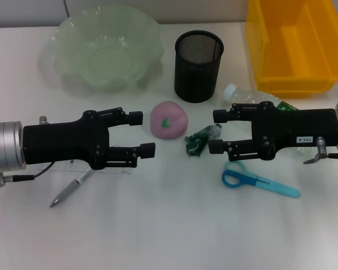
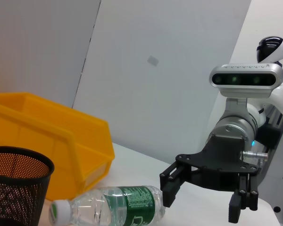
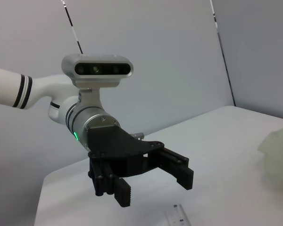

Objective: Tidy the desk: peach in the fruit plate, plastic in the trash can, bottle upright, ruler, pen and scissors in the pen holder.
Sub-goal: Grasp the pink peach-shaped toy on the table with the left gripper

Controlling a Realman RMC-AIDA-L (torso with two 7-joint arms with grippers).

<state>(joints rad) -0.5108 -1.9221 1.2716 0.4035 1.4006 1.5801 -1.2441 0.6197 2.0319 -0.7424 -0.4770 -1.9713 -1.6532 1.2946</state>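
Observation:
A pink peach point(image 1: 169, 120) lies mid-table between my two grippers. Just left of it my left gripper point(image 1: 142, 134) hangs open and empty, over a clear ruler point(image 1: 115, 169) and beside a grey pen point(image 1: 70, 190). The right wrist view shows this gripper point(image 3: 154, 188) and the ruler's end point(image 3: 179, 217). My right gripper point(image 1: 216, 131) is open right of a crumpled green plastic point(image 1: 198, 142). The bottle point(image 1: 253, 95) lies on its side behind that arm; the left wrist view shows the bottle point(image 2: 113, 205) and the right gripper point(image 2: 202, 205). Blue scissors point(image 1: 259, 181) lie below the right arm.
A green glass fruit plate point(image 1: 107, 48) stands at the back left and its rim point(image 3: 278, 150) shows in the right wrist view. The black mesh pen holder point(image 1: 198, 64) is at back centre. A yellow trash can point(image 1: 293, 45) sits at the back right.

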